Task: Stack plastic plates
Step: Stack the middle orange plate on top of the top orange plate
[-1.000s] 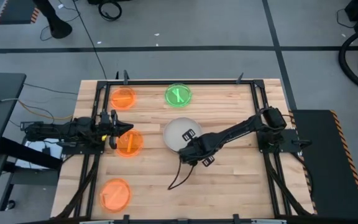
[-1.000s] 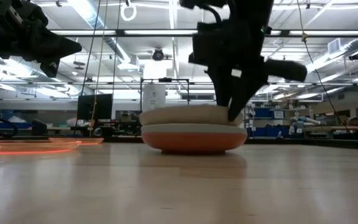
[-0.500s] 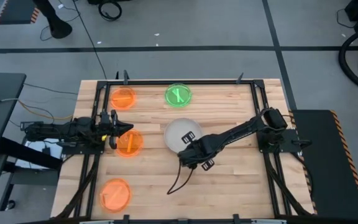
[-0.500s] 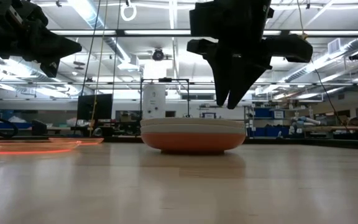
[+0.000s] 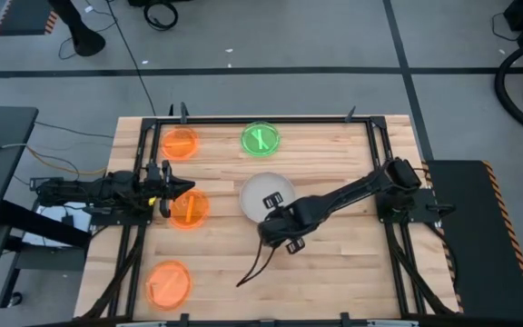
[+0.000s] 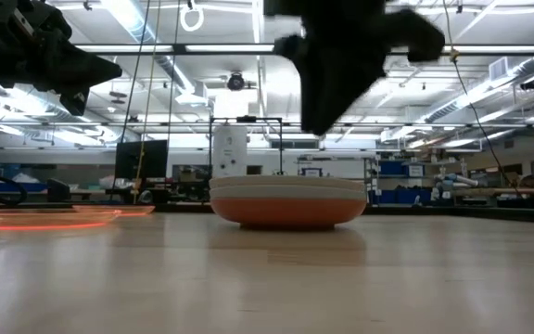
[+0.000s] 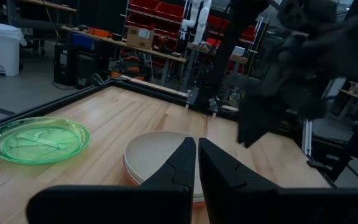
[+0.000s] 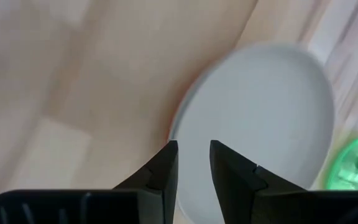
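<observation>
Toward the near left corner of the table an orange plate is seen lying alone. The right gripper is held just above the near rim of the plate stack at the table's middle, its arm stretched in from the right edge; its fingers are parted by a narrow gap and nothing is held. The left gripper is poised high over the left-hand rim of a second orange plate, fingers pressed together. In the stack two beige plates over a red-orange one can be made out. In the low view the right gripper is blurred and cut off. Since a second ago it has been lifted off the stack and drawn toward the near edge. Along the far edge a third orange plate and a green plate are seen.
</observation>
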### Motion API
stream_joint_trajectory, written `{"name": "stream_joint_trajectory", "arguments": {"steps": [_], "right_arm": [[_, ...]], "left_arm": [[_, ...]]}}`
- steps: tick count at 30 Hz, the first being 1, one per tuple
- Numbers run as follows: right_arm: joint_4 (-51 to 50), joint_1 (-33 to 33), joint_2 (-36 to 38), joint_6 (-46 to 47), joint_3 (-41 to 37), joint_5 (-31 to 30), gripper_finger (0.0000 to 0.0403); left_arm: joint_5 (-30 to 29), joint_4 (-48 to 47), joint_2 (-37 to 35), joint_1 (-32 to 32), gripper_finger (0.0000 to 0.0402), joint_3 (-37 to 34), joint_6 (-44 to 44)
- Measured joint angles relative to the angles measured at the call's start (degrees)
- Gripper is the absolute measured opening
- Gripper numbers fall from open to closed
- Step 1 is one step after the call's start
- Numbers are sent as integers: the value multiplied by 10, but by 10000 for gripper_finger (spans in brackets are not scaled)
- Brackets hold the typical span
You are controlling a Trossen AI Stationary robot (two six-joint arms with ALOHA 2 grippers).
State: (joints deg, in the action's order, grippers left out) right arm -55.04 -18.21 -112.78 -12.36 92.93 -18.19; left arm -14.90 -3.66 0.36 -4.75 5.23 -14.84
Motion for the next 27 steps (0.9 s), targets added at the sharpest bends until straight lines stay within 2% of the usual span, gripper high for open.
{"name": "stream_joint_trajectory", "arguments": {"steps": [8, 14, 19, 24, 27], "right_arm": [[96, -16, 0, 163, 46, 3, 103], [145, -16, 0, 175, 46, 12, 103], [131, -18, 3, 160, 46, 16, 102], [73, -38, 13, 228, 46, 16, 102], [20, -55, 16, 267, 46, 13, 102]], "left_arm": [[0, 0, 0, 0, 27, 0, 0], [0, 0, 0, 0, 27, 0, 0], [0, 1, 0, 0, 27, 0, -8], [4, 78, 0, 1, 27, 0, -46], [63, 133, 17, -15, 25, 0, -57]]}}
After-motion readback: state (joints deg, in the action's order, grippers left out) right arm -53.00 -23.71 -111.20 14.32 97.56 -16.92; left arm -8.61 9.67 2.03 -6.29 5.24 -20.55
